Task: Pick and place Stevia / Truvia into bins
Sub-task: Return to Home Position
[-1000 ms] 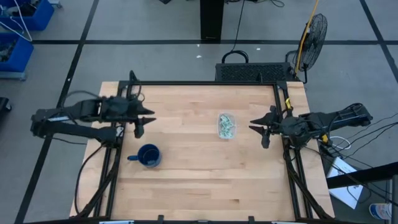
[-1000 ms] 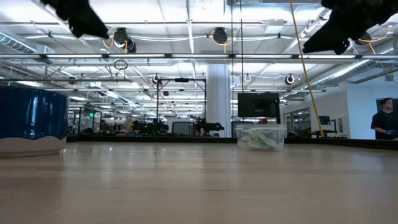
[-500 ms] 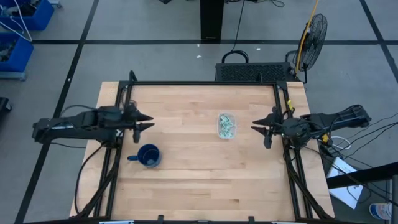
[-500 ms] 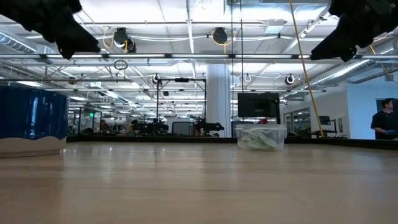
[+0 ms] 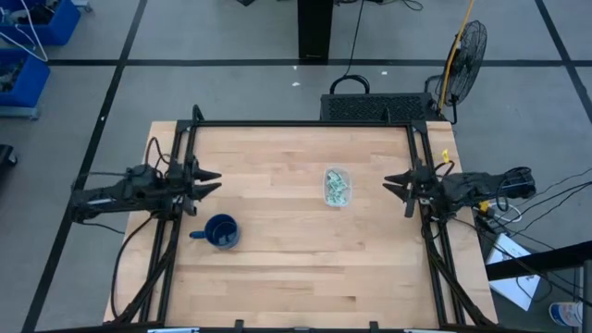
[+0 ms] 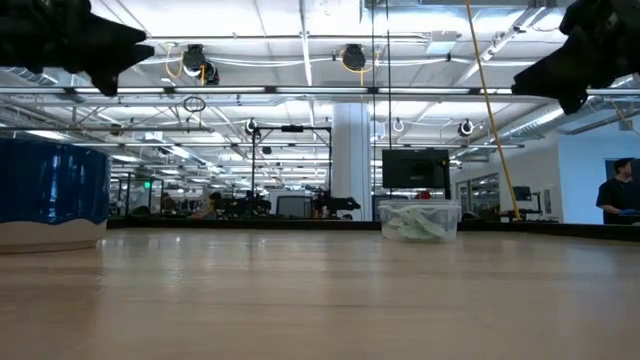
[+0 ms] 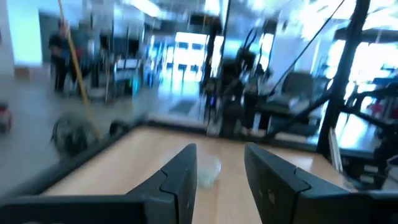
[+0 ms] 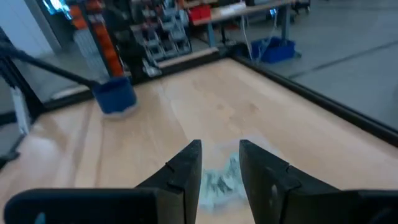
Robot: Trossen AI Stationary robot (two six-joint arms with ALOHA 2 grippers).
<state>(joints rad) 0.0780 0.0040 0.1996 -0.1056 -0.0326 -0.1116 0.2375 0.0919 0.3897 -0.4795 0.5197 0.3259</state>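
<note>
The clear plastic bin (image 5: 336,187) stands on its base near the table's middle, with several pale green and white Stevia packets inside; it also shows in the low view (image 6: 419,220) and, beyond the fingers, in the right wrist view (image 8: 219,176). My left gripper (image 5: 212,182) is open above the table's left edge, pointing right. My right gripper (image 5: 395,186) is open above the right edge, pointing left at the bin. Both hold nothing, and I see no packets lying loose on the table.
A dark blue mug (image 5: 220,231) stands on the table near my left gripper, toward the near edge. A black frame rail (image 5: 305,124) runs around the wooden table. A fan (image 5: 465,46) stands past the far right corner.
Both arms have drawn back outward: my left gripper moved toward the table's left edge and my right gripper toward the right edge, away from the bin. The bin and mug have stayed put.
</note>
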